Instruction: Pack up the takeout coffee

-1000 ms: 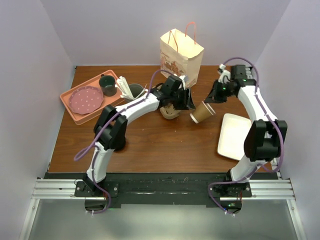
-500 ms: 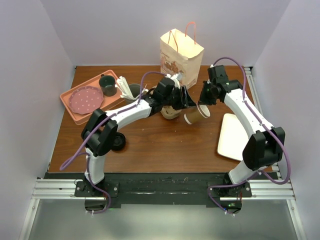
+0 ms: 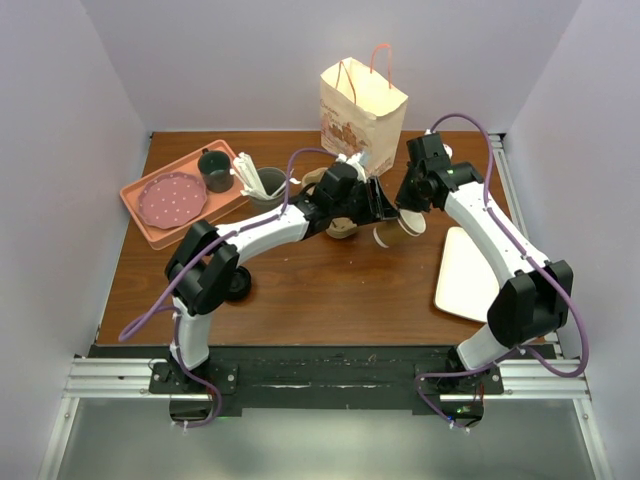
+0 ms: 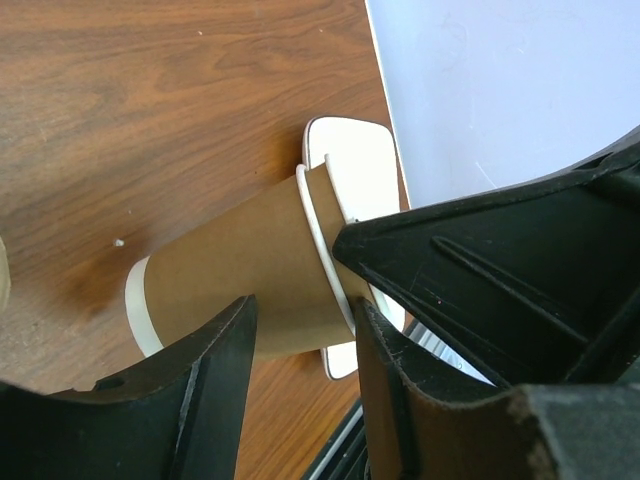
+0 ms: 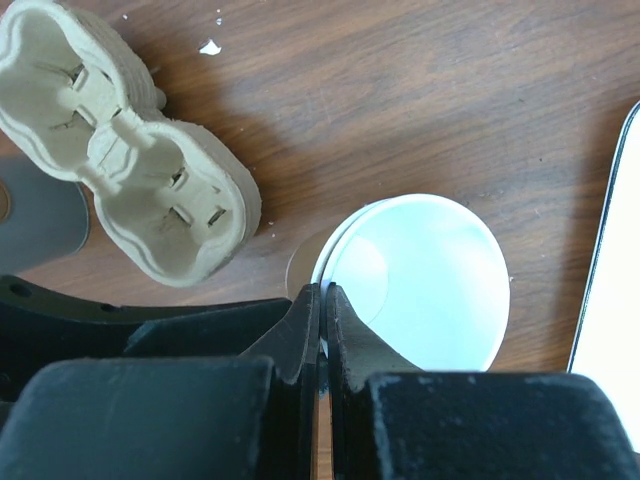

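Observation:
The takeout coffee [image 3: 398, 231] is a brown paper cup with a white rim, tilted above the table with its open mouth up toward the right wrist camera. My right gripper [image 3: 409, 205] is shut on its rim [image 5: 322, 295], one finger inside the white interior [image 5: 420, 280]. My left gripper [image 3: 381, 209] is open, and the cup's brown body [image 4: 240, 280] lies across the gap just past its fingertips [image 4: 302, 312]. The pale cardboard cup carrier [image 3: 340, 228] sits on the table just left of the cup, its holes empty [image 5: 130, 150].
A paper bag [image 3: 362, 110] with pink handles stands behind the grippers. A white tray [image 3: 468, 272] lies at the right. At the back left, an orange tray [image 3: 140, 222] holds a pink plate [image 3: 172, 198] and a dark mug [image 3: 215, 170], beside a grey tumbler [image 3: 265, 185]. A dark disc [image 3: 237, 285] lies near the left arm.
My right arm has kept the cup at the left gripper's fingertips. The left gripper has risen slightly, over the carrier.

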You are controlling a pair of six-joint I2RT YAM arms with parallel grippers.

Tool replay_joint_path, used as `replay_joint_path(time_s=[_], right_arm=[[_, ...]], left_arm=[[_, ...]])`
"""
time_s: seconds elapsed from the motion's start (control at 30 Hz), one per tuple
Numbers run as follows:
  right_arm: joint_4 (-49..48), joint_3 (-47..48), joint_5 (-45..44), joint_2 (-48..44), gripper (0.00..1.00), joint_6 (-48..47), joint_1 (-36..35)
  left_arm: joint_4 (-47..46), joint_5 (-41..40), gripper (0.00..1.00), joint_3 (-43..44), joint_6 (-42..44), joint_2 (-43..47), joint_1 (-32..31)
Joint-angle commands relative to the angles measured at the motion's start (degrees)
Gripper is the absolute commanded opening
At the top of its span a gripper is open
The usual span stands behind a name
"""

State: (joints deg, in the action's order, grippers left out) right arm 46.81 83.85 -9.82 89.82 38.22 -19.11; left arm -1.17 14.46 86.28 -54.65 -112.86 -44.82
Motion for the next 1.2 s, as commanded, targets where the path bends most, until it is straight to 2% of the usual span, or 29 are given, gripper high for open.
replay_joint_path(time_s=[0.0, 0.6, 0.87, 1.17], right_arm=[[-0.22, 0.17, -1.78, -2.19, 0.0, 2.04, -0.66], [-1.98, -2.47, -2.83, -2.99, 0.0, -0.16, -1.01], [-0.66, 2.71, -4.06, -1.23, 0.0, -1.92, -1.1], [-0.06, 4.29, -3.01, -1.49, 0.0, -2.44, -3.03]], left_arm=[[-1.38, -2.15, 0.47, -0.68, -0.98, 2.03, -0.62], [5.65, -6.19, 0.44, -1.81, 2.0, -0.08, -0.8], [10.65, -9.53, 0.44, -0.24, 5.08, 1.68, -0.62], [11.72, -10.59, 0.49, -3.93, 7.02, 10.37, -0.53]])
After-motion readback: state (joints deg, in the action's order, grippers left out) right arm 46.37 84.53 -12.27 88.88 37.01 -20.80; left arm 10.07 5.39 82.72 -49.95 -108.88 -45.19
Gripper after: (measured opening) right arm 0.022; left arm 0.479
